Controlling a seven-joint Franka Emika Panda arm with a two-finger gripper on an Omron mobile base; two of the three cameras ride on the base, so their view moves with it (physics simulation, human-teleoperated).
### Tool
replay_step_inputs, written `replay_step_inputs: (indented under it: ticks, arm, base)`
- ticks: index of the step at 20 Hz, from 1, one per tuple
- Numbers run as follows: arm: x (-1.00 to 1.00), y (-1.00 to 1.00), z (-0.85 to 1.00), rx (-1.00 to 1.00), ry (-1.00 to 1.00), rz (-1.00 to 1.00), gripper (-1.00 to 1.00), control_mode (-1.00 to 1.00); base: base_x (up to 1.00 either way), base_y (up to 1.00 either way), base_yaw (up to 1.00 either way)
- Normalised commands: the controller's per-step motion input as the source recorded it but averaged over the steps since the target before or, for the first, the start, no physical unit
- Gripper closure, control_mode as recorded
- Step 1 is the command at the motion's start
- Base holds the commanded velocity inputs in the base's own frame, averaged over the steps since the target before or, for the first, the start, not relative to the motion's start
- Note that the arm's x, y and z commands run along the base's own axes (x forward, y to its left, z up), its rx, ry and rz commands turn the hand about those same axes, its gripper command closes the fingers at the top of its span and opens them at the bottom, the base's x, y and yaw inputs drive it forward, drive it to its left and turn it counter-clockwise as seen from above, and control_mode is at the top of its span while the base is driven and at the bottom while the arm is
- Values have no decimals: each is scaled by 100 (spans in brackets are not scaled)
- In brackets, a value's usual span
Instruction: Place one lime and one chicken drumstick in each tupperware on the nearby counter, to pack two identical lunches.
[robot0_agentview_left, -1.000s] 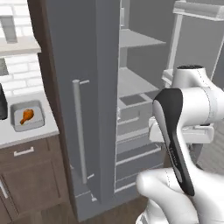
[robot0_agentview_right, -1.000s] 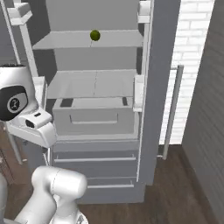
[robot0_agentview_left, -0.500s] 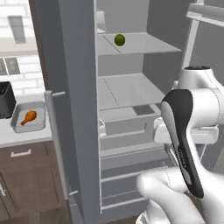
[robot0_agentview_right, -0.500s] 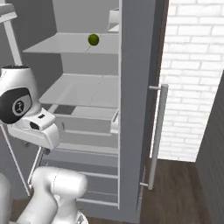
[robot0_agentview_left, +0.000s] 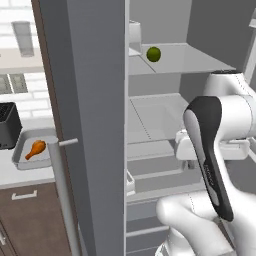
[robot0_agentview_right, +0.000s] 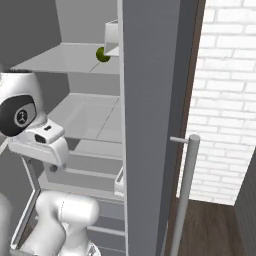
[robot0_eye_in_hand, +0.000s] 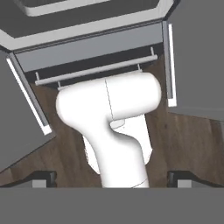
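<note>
Hand (robot0_eye_in_hand: 112, 177) spread fully open, empty, pointing down over the wooden floor (robot0_eye_in_hand: 183, 135).

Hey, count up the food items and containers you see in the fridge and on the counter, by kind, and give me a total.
lime: 1, on an upper fridge shelf
chicken drumstick: 1, lying in the container
tupperware container: 1, on the counter
Total: 3

Tool (robot0_eye_in_hand: 112, 177) wide open, pointing down
</note>
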Motion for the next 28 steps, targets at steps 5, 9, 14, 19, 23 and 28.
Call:
replay_step_inputs:
  ticks: [5,9,14,19,23,28]
  arm:
    - [-33,-12,100,3,-47,18,-100,-100]
    - [58,0,100,0,-37,9,-100,-100]
    - [99,0,93,0,-31,8,-100,-100]
    - [100,0,34,0,-40,9,-100,-100]
    - [100,0,0,-7,-42,4,-100,-100]
    - [99,0,0,-12,-28,0,-100,-100]
  base:
    - [0,0,0]
    - [0,0,0]
    - [0,0,0]
    - [0,0,0]
    - [0,0,0]
    - [0,0,0]
